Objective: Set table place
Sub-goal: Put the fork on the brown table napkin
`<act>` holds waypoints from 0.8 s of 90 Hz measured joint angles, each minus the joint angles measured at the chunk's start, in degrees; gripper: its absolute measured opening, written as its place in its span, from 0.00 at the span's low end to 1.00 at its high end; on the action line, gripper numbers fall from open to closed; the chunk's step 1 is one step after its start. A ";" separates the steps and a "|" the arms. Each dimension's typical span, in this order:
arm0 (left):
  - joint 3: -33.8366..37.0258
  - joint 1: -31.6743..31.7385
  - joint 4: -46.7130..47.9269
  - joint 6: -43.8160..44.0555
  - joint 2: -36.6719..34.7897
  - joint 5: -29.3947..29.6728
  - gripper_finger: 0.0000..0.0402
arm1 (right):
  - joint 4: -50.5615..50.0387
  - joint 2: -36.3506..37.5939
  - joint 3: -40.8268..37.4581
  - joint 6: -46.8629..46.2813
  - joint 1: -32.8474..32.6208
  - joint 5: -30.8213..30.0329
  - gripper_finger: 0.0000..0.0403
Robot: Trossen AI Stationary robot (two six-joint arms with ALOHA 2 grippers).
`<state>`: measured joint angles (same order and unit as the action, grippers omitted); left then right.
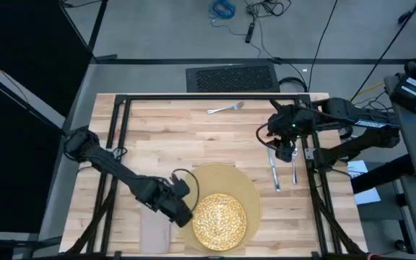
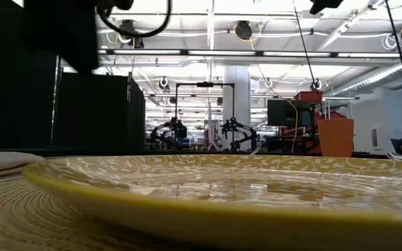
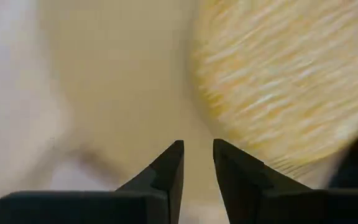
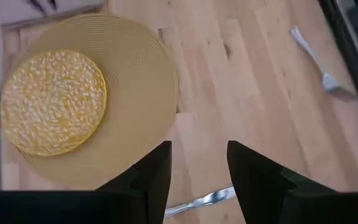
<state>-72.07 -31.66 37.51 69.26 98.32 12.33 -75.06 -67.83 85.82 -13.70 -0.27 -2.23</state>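
A round tan placemat [image 1: 231,180] lies near the table's front edge, and a yellow speckled plate [image 1: 219,222] rests on its near part. My left gripper [image 1: 186,215] hovers at the plate's left rim, over the placemat [image 3: 123,93], open by a narrow gap and holding nothing. A beige napkin [image 1: 154,230] lies flat to the left of the placemat. A knife [image 1: 274,173] and a spoon [image 1: 295,170] lie to its right. My right gripper [image 4: 197,155] is open above the far ends of these two. An orange cup [image 2: 336,137] stands far back in the low view.
A silver fork [image 1: 226,109] lies alone near the table's far edge. The black metal frame [image 1: 193,97] rings the tabletop. Bare wood [image 1: 172,137] stretches between the fork and the placemat. A dark grille [image 1: 232,77] sits beyond the far edge.
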 joint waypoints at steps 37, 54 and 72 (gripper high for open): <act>-0.17 12.52 -32.96 -49.13 2.25 14.57 0.19 | 3.96 0.04 -4.79 -0.43 -9.35 0.69 0.35; -1.27 26.82 -31.41 -67.31 -3.55 10.95 0.19 | 25.16 -0.02 -20.32 5.36 -8.64 0.99 0.35; -1.73 43.65 -22.88 -73.16 -12.54 0.45 0.18 | 46.01 -0.02 -35.66 5.97 -1.75 0.81 0.28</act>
<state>-73.80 11.98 14.63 -3.90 85.78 12.78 -29.05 -67.85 50.16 -7.73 -2.03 -1.42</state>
